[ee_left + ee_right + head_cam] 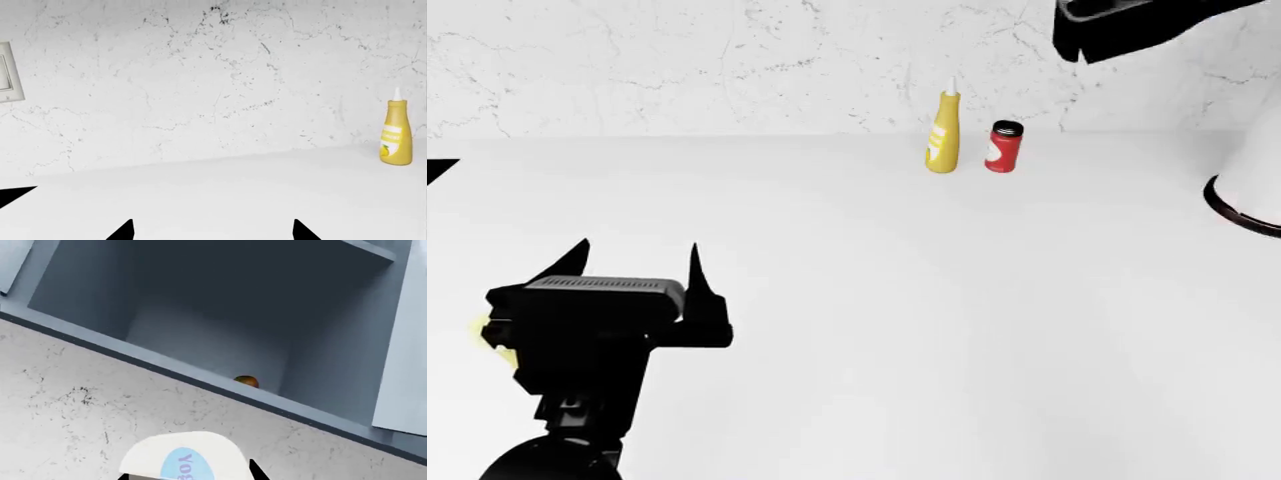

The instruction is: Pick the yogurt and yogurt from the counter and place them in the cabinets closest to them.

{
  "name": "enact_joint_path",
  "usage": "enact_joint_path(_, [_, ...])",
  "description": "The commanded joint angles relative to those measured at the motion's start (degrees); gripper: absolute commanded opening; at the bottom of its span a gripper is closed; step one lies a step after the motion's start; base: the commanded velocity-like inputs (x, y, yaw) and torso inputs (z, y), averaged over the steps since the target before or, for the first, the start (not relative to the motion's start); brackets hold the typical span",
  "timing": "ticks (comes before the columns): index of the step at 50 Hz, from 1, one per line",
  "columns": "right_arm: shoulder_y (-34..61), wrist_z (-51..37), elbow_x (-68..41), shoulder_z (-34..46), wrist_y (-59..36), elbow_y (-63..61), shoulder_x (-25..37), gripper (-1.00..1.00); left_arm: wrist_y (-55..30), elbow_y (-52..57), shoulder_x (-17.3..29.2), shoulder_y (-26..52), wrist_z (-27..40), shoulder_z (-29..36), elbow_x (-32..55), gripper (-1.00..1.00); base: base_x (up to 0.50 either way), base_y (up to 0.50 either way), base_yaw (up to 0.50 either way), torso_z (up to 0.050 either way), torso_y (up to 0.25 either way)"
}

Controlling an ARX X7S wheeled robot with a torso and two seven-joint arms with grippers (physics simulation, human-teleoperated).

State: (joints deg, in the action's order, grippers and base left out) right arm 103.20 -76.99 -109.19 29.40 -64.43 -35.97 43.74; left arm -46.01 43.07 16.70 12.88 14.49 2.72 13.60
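Observation:
The white yogurt (181,460), with a light-blue band, sits between the fingers of my right gripper (192,476). It is held up against the marbled wall just below an open grey cabinet (200,315). In the head view only part of the right arm (1121,25) shows, at the top right. My left gripper (634,265) hovers open and empty over the white counter (868,300); its fingertips (123,231) show nothing between them. A sliver of yellow (487,335) peeks out beside the left gripper's body; I cannot tell whether it is the yellow yogurt.
A tall yellow squeeze bottle (944,135) and a red can (1004,147) stand by the back wall. A white round object with a dark rim (1248,190) is at the right edge. A small orange fruit (245,381) lies in the cabinet. A light switch (7,75) is on the wall.

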Motion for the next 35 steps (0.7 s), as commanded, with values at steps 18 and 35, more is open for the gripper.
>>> enact_joint_path(18, [22.93, 40.78, 38.55, 10.82, 2.31, 32.15, -12.47, -1.0, 0.92, -0.42, 0.27, -0.31, 0.23, -0.02, 1.02, 1.0, 0.0, 0.0, 0.0, 0.0, 0.0])
enact_joint_path(35, [31.35, 58.3, 54.79, 15.44, 16.06, 74.65, -26.87, -1.0, 1.48, 0.69, 0.79, -1.57, 0.03, -1.16, 2.29, 1.0, 0.0, 0.0, 0.0, 0.0, 0.0])
